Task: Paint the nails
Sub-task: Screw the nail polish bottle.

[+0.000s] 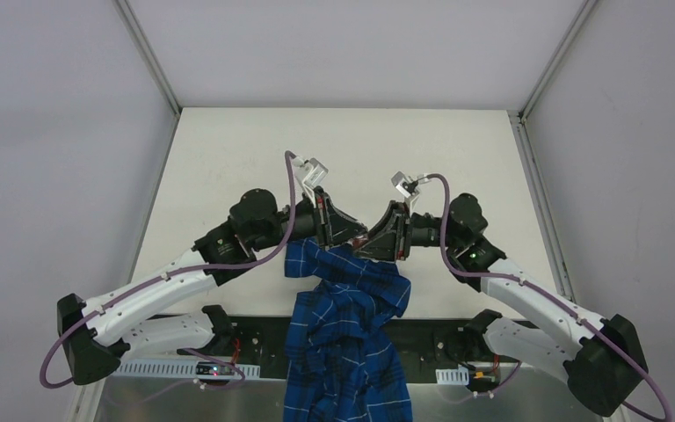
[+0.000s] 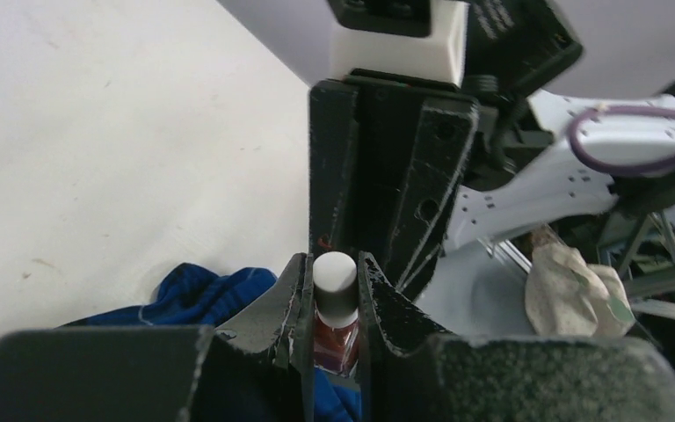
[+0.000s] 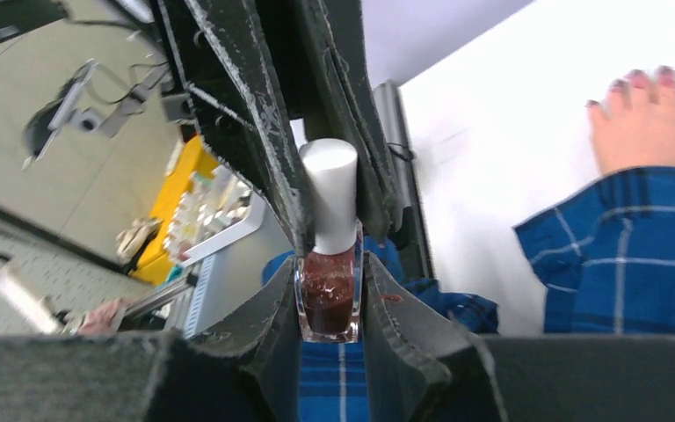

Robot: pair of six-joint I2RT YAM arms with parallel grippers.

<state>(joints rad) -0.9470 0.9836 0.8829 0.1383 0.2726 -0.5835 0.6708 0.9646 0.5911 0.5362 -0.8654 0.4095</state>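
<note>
Polish bottle pinched by left gripper and right gripper together; nails dark red.

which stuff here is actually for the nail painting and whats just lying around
For the job:
nails
pale hand in its plaid sleeve
polish bottle, held by the right gripper
white cap, gripped by the left gripper

Lying about:
crumpled cloth
yellow bin
</note>
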